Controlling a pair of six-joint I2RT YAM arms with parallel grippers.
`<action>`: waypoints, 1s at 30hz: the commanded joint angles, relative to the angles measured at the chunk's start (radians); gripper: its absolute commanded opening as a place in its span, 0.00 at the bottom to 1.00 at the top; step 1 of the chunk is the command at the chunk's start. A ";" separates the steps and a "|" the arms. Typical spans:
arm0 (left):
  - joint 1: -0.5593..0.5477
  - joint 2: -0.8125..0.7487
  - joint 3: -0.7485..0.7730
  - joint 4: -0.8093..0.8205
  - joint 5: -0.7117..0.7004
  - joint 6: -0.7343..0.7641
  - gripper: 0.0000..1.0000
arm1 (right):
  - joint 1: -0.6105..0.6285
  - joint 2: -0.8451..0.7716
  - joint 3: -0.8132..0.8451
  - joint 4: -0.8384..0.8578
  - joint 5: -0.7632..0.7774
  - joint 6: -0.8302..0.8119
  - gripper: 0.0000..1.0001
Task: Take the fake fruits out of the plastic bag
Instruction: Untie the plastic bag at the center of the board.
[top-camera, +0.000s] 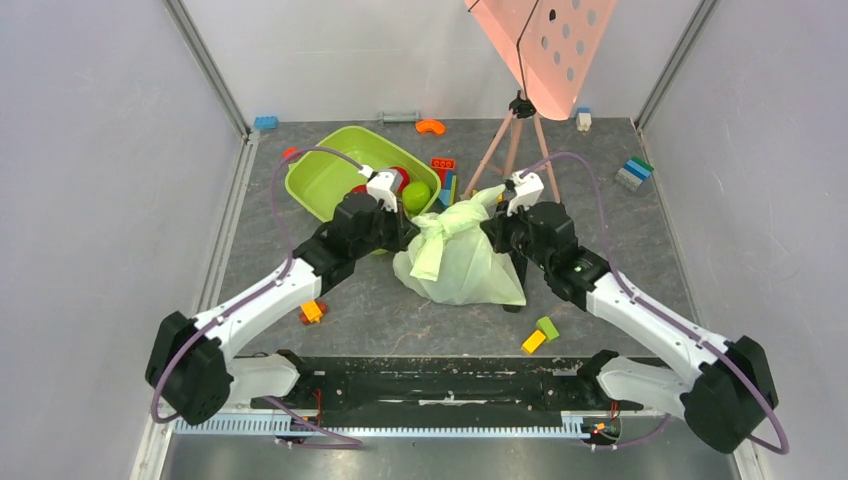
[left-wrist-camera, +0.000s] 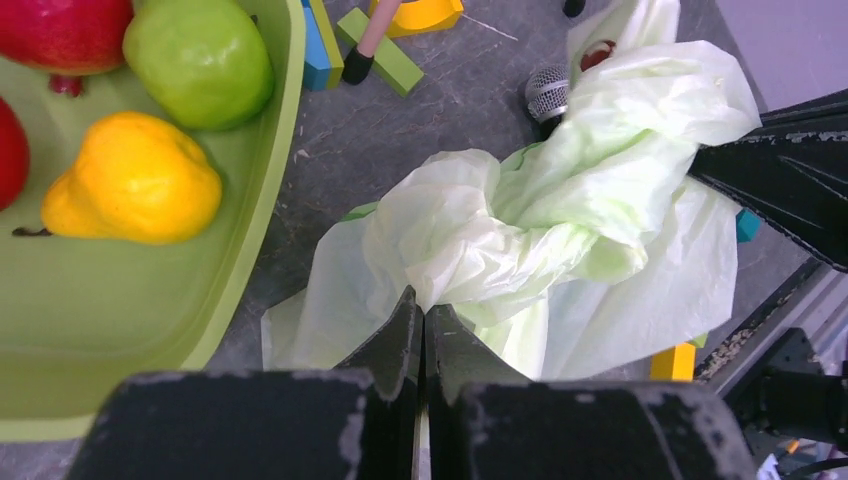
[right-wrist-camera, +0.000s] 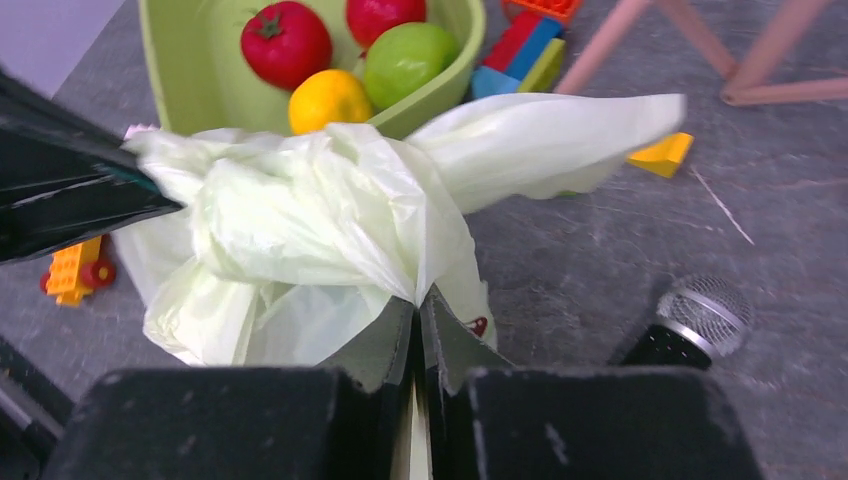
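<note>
Where the plastic bag (top-camera: 460, 265) bunches, left fingers (left-wrist-camera: 393, 345) and right fingers (right-wrist-camera: 385, 348) pinch it.

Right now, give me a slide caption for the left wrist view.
Left tool shut on the bunched plastic bag, green tub with pear beside it.

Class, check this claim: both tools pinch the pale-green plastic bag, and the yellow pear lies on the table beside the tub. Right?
One slip: the yellow pear lies inside the lime-green tub, not beside it, as the left wrist view shows. The left tool and right tool do pinch the plastic bag.
</note>
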 joint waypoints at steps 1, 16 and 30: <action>0.005 -0.091 -0.025 -0.082 -0.115 -0.095 0.02 | -0.013 -0.087 -0.050 -0.015 0.211 0.091 0.05; 0.005 -0.298 -0.147 -0.191 -0.204 -0.181 0.02 | -0.111 -0.279 -0.243 -0.120 0.292 0.304 0.12; 0.005 -0.321 -0.176 -0.173 -0.139 -0.156 0.02 | -0.117 -0.413 -0.211 -0.083 0.083 0.005 0.75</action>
